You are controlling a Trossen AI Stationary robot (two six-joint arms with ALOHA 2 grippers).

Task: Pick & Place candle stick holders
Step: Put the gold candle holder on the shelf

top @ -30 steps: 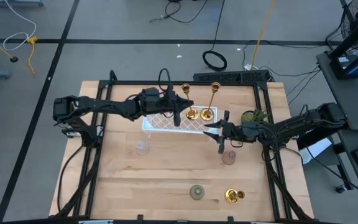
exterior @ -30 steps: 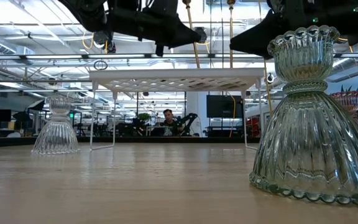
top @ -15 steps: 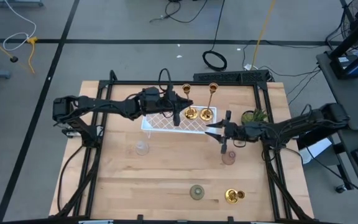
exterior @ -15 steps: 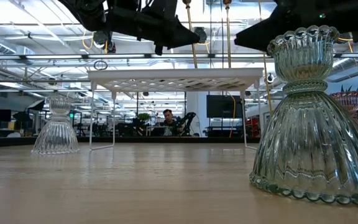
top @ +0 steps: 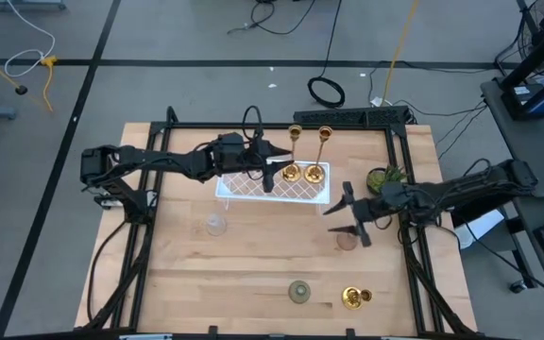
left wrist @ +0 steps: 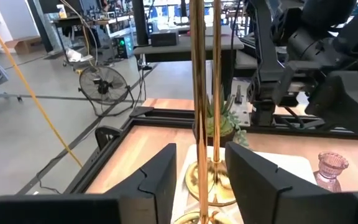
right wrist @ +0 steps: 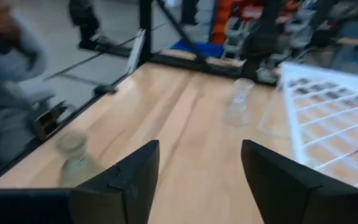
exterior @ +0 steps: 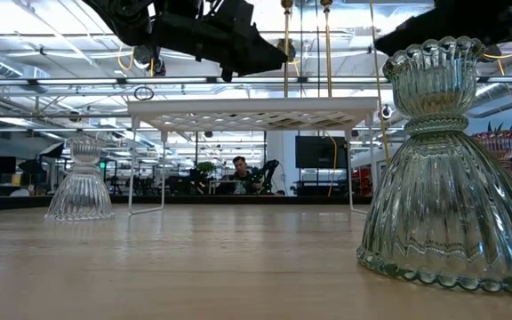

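Seen from above, the left pincer point(top: 274, 168) is hovering over the white lattice tray point(top: 253, 188) near the upper middle of the frame, its fingers spread open. In the left wrist view those fingers point(left wrist: 160, 174) are standing on either side of the slim stem of a tall brass holder point(left wrist: 198, 106) without touching it. Two tall brass holders point(top: 294, 156) point(top: 322, 154) are standing on the right end of the tray.

The right pincer point(top: 352, 219) is sitting right of centre, open, just above the pink glass holder point(top: 347, 241) on the wooden worktop point(top: 253, 264); its fingers are holding nothing. The clear glass holder point(top: 215, 226) is resting on the worktop below the tray's left end. The green glass holder point(top: 299, 291) is standing near the bottom middle, and a squat brass holder point(top: 353, 298) is standing just to its right.

In the low view the green holder point(exterior: 438, 169) is filling the right side, and the clear one point(exterior: 80, 180) is standing at the left.
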